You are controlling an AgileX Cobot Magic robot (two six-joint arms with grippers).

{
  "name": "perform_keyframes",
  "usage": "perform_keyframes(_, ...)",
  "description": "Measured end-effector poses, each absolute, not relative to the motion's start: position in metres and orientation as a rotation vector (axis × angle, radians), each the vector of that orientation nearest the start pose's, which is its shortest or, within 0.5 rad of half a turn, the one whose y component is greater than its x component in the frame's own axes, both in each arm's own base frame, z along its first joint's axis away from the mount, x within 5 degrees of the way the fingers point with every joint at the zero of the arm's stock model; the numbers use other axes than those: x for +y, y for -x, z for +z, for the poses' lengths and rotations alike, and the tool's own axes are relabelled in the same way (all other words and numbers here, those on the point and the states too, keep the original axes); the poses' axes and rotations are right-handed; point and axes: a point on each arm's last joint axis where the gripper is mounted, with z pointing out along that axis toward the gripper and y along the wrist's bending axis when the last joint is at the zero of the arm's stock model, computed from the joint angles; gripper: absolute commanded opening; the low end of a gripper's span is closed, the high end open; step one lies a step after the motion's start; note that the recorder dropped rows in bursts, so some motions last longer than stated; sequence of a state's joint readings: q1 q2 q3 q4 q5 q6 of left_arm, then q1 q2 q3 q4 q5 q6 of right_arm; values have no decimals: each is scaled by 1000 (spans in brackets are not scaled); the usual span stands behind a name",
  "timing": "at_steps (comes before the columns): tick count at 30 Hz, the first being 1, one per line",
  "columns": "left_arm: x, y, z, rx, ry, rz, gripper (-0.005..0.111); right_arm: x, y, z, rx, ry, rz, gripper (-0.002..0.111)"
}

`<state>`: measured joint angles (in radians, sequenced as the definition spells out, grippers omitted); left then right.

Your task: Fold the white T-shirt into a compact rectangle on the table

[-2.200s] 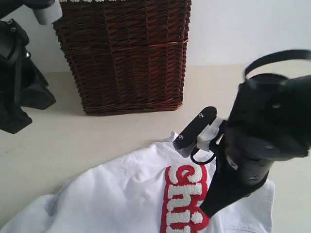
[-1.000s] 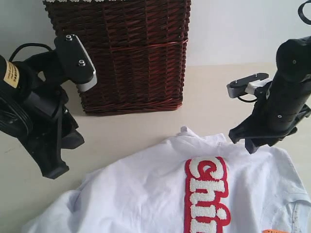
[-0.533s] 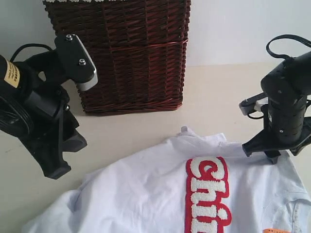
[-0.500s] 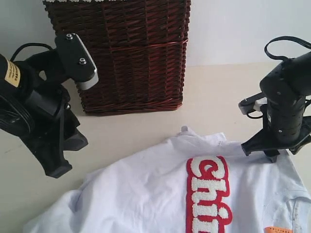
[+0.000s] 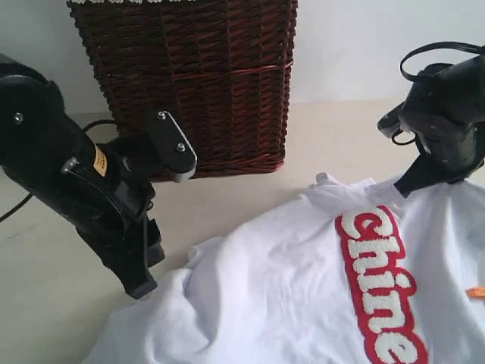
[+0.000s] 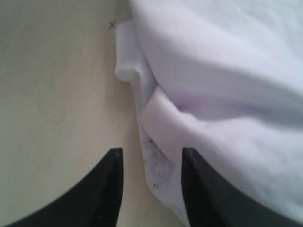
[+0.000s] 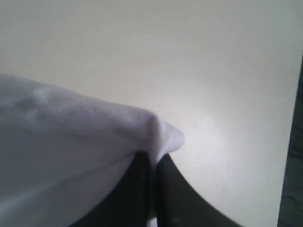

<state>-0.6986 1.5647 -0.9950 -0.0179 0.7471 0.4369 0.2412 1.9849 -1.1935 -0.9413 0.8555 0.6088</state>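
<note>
The white T-shirt (image 5: pixel 288 273) lies rumpled on the table (image 5: pixel 227 197), its red band with fuzzy white lettering (image 5: pixel 379 284) running toward the front right. A small orange neck tag (image 5: pixel 476 291) peeks in at the right edge. My right gripper (image 7: pixel 154 158) is shut on a pinched fold of the T-shirt (image 7: pixel 71 142) at its far right edge, and in the exterior view the right gripper (image 5: pixel 413 184) is pulling that edge. My left gripper (image 6: pixel 149 156) is open well above the table, a thin corner of the T-shirt (image 6: pixel 156 165) lying below its fingers at the shirt's left edge.
A tall dark brown wicker basket (image 5: pixel 197 83) stands at the back of the table, close behind the left arm (image 5: pixel 91 189). Bare table shows to the left of the shirt and between the basket and the right arm.
The right gripper closed on the shirt's far right edge and pulled it to the right, so the lettering slid right. The left arm swung down and right to the shirt's left edge.
</note>
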Motion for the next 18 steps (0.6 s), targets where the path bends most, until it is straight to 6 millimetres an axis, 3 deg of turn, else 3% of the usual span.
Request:
perform_keyframes(3, -196, -231, 210, 2411, -1519, -75, 41, 36, -383, 163, 2627, 326, -887, 2)
perform_keyframes(6, -198, -234, 200, 2441, -1535, -71, 41, 38, -387, 167, 2608, 305, -865, 18)
perform_keyframes(10, -201, -237, 189, 2456, -1544, -68, 41, 40, -387, 167, 2622, 314, -831, 47)
perform_keyframes(12, -203, -239, 182, 2461, -1544, -69, 41, 40, -386, 166, 2634, 316, -822, 52)
perform_keyframes(18, -207, -243, 164, 2499, -1536, -84, 41, 41, -380, 174, 2677, 291, -789, 51)
